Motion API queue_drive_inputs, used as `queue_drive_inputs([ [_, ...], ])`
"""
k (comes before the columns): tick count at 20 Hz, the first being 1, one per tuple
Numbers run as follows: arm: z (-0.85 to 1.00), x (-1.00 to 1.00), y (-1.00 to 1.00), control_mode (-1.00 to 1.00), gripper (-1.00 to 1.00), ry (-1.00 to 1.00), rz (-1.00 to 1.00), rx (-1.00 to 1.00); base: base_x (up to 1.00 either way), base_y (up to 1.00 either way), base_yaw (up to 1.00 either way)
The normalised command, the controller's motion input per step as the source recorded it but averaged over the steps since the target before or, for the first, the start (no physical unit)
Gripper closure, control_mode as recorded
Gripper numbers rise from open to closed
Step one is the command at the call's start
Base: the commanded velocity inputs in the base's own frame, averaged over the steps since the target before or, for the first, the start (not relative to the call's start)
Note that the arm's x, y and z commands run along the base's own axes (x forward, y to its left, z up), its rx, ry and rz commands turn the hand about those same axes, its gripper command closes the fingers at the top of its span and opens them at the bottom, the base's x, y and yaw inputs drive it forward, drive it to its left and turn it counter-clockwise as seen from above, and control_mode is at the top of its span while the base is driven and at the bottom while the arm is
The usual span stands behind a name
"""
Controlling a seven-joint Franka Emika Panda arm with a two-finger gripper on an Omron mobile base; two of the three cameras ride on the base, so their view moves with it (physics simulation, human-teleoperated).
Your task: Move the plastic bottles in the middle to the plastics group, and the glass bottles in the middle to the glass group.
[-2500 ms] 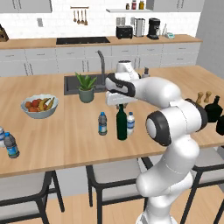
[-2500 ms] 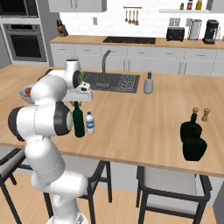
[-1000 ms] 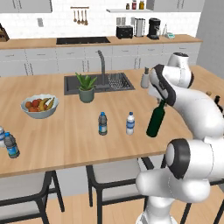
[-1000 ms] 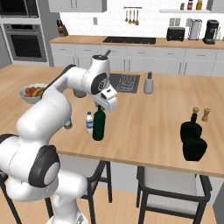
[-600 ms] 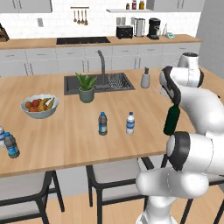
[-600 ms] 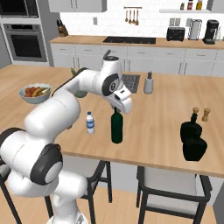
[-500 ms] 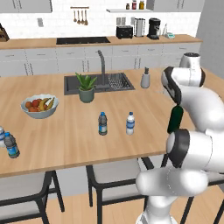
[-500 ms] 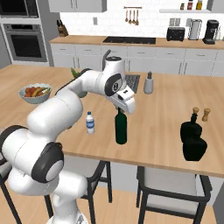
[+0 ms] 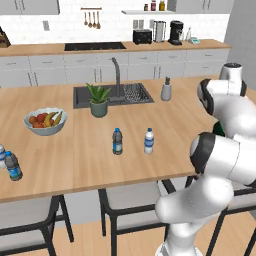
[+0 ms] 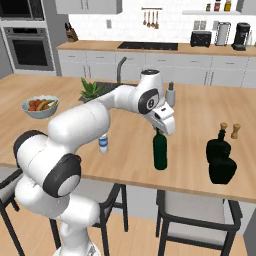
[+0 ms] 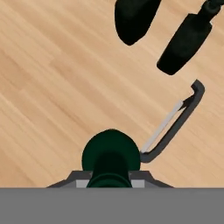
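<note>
Green glass bottle (image 10: 160, 150) has travelled right across the tabletop (image 10: 125, 155): 2.5 s ago it stood in the middle next to the two water bottles, now it's upright well to their 3 o'clock in the right base view, carried by the neck. Hand (image 10: 161, 125) is closed on the bottle's neck; in the hand view the dark green body sits directly under the fingers, hanging straight down.

Bottle is now near, but still apart from, the glass group (image 10: 220, 157), which lies at about 3 o'clock from it in the right base view and at 12–1 o'clock in the hand view. Can't tell if the base is touching the wood or just above it.

The two plastic bottles, dark-bodied (image 9: 117, 141) and white-bodied (image 9: 149, 141), remain mid-tabletop. Plastics group (image 9: 10, 162) sits at the far 9 o'clock edge in the left base view.

My read: glass leg mostly done, needs a short further shift toward the dark bottles, then set-down and release. Both plastic moves are outstanding.
</note>
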Motion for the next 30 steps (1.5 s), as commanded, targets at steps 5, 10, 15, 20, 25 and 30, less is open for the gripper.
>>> queue_drive_inputs([
  [5,-0.01,0.13,-0.68,-1.0,1.0,0.05,-0.19,0.0,0.0,0.0,0.0],
  [10,0.0,0.14,-0.59,-1.0,1.0,0.0,-0.19,0.0,0.0,0.0,0.0],
  [15,-0.03,0.07,-0.48,-1.0,1.0,0.0,-0.16,0.0,0.0,0.0,0.0],
  [20,-0.03,0.13,-0.36,-1.0,1.0,0.0,-0.14,0.0,0.0,0.0,0.0],
  [25,-0.13,0.09,-0.14,-1.0,1.0,-0.01,-0.12,0.0,0.0,0.0,0.0],
  [30,-0.14,0.07,0.0,-1.0,1.0,-0.01,-0.07,0.04,0.0,0.0,0.0],
])
